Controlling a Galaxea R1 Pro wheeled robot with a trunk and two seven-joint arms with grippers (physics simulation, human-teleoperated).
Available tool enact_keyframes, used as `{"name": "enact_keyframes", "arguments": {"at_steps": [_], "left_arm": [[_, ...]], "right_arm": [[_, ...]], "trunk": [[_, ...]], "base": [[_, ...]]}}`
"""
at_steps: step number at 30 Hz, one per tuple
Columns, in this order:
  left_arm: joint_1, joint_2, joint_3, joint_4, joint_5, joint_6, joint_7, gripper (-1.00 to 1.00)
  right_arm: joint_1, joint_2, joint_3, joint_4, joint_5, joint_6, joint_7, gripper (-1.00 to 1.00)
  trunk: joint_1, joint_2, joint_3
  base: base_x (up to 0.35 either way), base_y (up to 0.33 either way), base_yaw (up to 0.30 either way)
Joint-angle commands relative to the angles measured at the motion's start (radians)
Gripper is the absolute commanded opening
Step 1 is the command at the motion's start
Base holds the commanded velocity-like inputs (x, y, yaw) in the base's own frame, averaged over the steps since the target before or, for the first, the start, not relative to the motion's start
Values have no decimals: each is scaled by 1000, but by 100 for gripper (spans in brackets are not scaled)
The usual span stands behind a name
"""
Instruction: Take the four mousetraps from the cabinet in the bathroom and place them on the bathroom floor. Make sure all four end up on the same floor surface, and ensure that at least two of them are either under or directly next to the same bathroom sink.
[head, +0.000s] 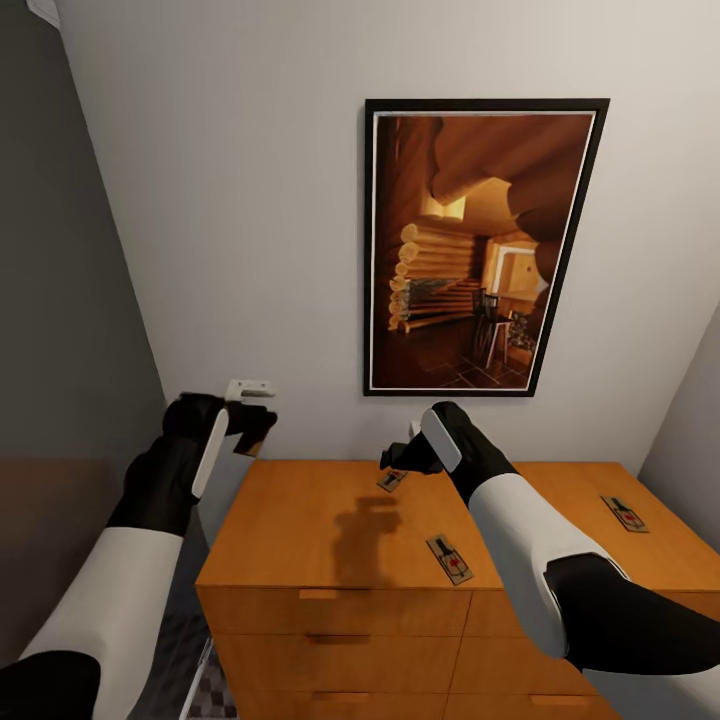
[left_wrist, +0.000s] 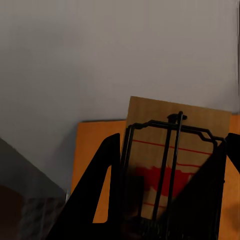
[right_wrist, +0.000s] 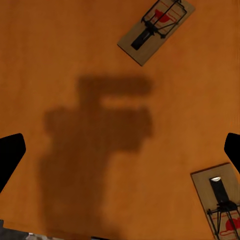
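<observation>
The orange-brown cabinet (head: 300, 520) stands against the white wall. Three mousetraps lie flat on its top: one at the back (head: 392, 480), one near the front edge (head: 450, 558) and one to the right (head: 625, 513). My left gripper (head: 250, 425) hangs off the cabinet's left end, raised above its top, shut on a fourth mousetrap (left_wrist: 175, 150), which stands upright between the dark fingers (left_wrist: 100, 200). My right gripper (head: 402, 458) hovers open above the cabinet top beside the back mousetrap. In the right wrist view two mousetraps (right_wrist: 156, 29) (right_wrist: 220, 205) lie on the wood, neither between the fingertips (right_wrist: 10, 155).
A large black-framed picture (head: 480, 250) hangs on the wall above the cabinet. A grey wall (head: 60, 300) closes the left side. A strip of patterned bathroom floor (head: 200, 690) shows between that wall and the cabinet's left end.
</observation>
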Motion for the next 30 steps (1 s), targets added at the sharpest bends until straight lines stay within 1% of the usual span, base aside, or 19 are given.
{"name": "enact_keyframes", "arguments": {"at_steps": [1,9,18,21,26,30], "left_arm": [[4,0,0,-9,-3,4,-1,-100],[23,0,0,-38,-4,4,-1,-100],[29,0,0,-49,-4,4,-1,-100],[36,0,0,-75,-4,4,-1,-100],[64,0,0,-125,-4,4,-1,-100],[78,0,0,-147,-4,4,-1,-100]], "right_arm": [[0,0,2,-1,-9,2,-10,100],[-5,0,2,-1,-11,2,-46,100],[-12,0,2,-1,-12,2,-59,100],[-18,0,2,-1,-12,2,-60,100],[-22,0,2,0,-12,2,-61,100],[-24,0,2,0,-12,2,-62,100]], "trunk": [[0,-1,-1],[0,-1,-1],[0,-1,-1],[0,-1,-1],[0,-1,-1],[0,-1,-1]], "base": [[0,0,0],[0,0,0],[42,60,0],[55,66,0],[77,70,0],[157,141,0]]}}
